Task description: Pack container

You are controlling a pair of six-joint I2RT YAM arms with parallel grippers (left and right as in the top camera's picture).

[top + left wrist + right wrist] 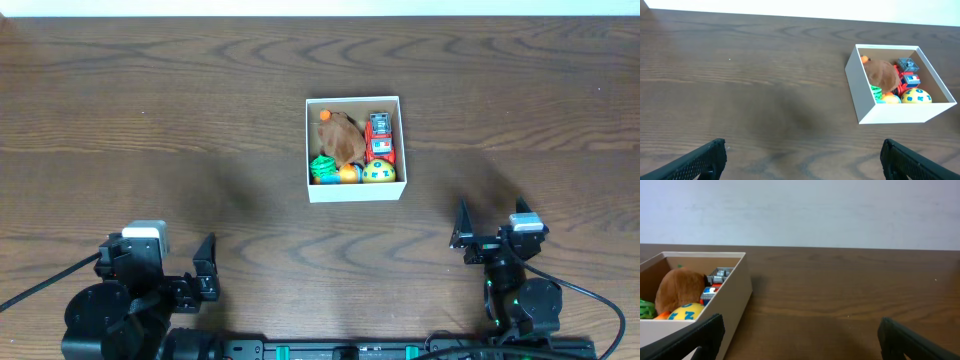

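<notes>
- The container [354,190], square, shallow, white-walled with a tan inside, sits mid-table.
- Inside: brown plush [343,138], red toy [379,138], yellow ball [379,172], green toy [322,166].
- Left gripper [802,146] and right gripper [800,325] are both spread wide, holding nothing.

Container [355,191] sat on table [150,100], toys [378,138] inside. Left gripper [160,262], right gripper [490,230] stood well apart from it, jaws spread.

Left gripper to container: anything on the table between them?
Nothing. The left wrist view shows only bare wooden table between the left gripper and the container; the overhead view agrees.
</notes>
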